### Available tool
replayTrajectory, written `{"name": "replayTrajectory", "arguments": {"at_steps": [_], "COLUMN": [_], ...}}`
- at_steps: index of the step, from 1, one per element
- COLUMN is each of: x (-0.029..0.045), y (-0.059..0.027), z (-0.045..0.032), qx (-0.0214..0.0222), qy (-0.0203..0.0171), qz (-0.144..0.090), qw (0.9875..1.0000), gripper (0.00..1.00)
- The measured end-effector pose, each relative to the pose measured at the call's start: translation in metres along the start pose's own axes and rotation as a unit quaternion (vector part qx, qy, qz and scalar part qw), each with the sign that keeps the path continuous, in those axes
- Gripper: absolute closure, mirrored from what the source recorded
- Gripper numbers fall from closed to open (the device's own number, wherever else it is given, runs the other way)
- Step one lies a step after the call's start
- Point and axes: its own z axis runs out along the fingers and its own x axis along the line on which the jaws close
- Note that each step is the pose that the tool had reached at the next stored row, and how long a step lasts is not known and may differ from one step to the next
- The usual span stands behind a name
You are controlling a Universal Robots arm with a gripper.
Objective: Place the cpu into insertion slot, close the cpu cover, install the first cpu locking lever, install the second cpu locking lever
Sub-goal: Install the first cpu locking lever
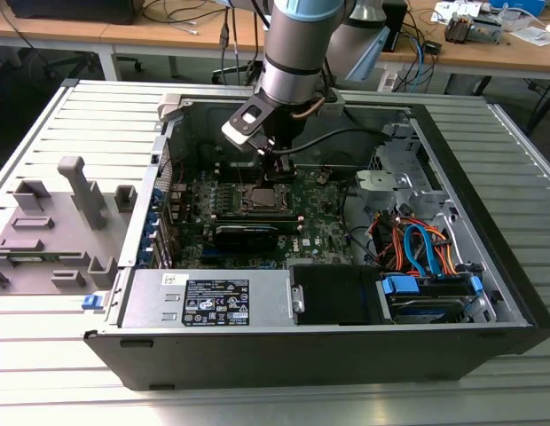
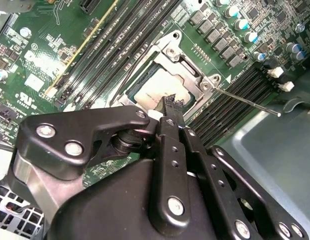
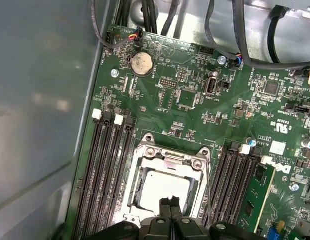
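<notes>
The cpu (image 2: pixel 151 92) (image 3: pixel 156 189) lies flat in the insertion slot (image 1: pixel 257 198), its pale metal top showing. The silver cpu cover (image 2: pixel 191 76) (image 3: pixel 167 161) lies down around it as a frame. One thin locking lever (image 2: pixel 247 103) sticks out free from the socket's corner; in the first wrist view a lever (image 3: pixel 209 182) runs along the socket's side. Another lever (image 2: pixel 121 86) curves along the opposite side. My gripper (image 2: pixel 171 101) (image 3: pixel 170 201) (image 1: pixel 277 169) hovers right over the chip's edge, fingers pressed together with nothing seen between them.
The green motherboard (image 1: pixel 324 209) sits inside an open computer case (image 1: pixel 488 204). Black memory slots (image 3: pixel 102 170) flank the socket on both sides. Cables (image 1: pixel 417 244) and a drive cage fill the exterior view's right. A grey fixture (image 1: pixel 53 226) stands on the table at that view's left.
</notes>
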Motion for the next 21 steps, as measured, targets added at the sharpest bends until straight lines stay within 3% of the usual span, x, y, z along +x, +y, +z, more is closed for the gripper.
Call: {"name": "replayTrajectory", "arguments": {"at_steps": [21], "x": [0.0000], "y": [0.0000], "z": [0.0000], "qx": [-0.0012], "qy": [0.0033], "qz": [-0.028], "qw": [0.9996], "gripper": [0.89]}}
